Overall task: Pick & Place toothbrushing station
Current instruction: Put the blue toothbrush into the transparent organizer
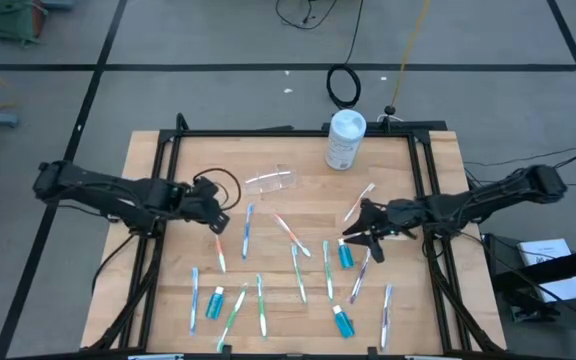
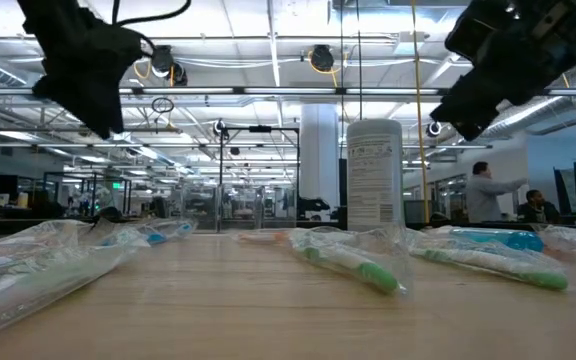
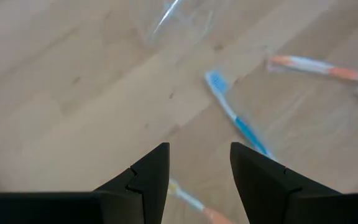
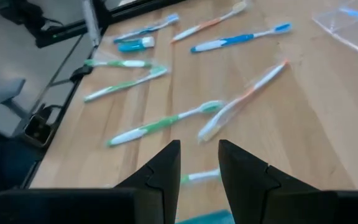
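- The left end effector point(image 1: 218, 222) hovers above the wooden desk point(image 1: 148, 160) with its jaws released and nothing between them. It sits to the left of both the clear plastic container and a blue-handled toothbrush point(image 1: 247, 228). A smooth container is likely to skid away if one finger touches it first.
- The right end effector point(image 1: 365, 238) hangs over the right-hand cluster of brushes, its jaws parted with a narrow gap and empty. Directly beside it lie a small blue tube point(image 1: 346, 254) and a pink-and-white toothbrush point(image 1: 360, 202). A descent here could land on two items at once or push one aside.
- The slim toothbrushes appear wrapped in thin clear film, judging from the low view, where a green-tipped brush point(image 2: 353, 265) lies in crinkled plastic. The film may slip, so a pinch could catch only wrapping.
- The orange-and-white toothbrush point(image 4: 244, 99) and the green-and-white toothbrush point(image 4: 166, 122) lie close together near the middle; a flat, low handle gives the fingers little to bite on, and they may scrape the wood.
- The white cylindrical canister point(image 1: 345, 139) stands upright at the far edge, near the clear container; a wide swing could knock it over.
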### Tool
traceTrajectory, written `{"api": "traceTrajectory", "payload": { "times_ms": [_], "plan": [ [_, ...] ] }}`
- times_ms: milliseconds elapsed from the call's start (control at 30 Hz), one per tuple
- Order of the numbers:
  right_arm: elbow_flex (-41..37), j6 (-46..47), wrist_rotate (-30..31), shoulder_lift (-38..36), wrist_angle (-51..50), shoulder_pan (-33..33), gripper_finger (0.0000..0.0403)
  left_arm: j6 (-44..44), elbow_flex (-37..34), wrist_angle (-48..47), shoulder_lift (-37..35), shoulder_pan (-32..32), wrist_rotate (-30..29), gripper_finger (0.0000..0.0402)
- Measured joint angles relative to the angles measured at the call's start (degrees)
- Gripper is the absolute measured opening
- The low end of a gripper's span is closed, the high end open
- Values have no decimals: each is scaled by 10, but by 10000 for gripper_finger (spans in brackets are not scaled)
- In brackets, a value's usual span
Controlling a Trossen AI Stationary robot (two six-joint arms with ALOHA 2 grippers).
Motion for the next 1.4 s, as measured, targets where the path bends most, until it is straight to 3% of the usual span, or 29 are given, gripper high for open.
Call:
{"api": "traceTrajectory", "payload": {
  "times_ms": [167, 533, 833, 1200, 1400],
  "plan": [
    [10, -4, 17, 41, 54, 0, 100, -117, 0, -38, 21, -38, 64, 172],
    [10, -32, 17, 45, 49, -4, 100, -354, 0, -46, 76, -222, 102, 172],
    [10, -65, 17, 45, 59, -51, 100, -548, 0, -47, 137, -343, 197, 172],
    [10, -83, 17, 45, 66, -79, 100, -715, 0, 3, 188, -420, 216, 172],
    [10, -97, 17, 45, 66, -80, 100, -749, 0, 28, 213, -430, 216, 172]
  ]
}}
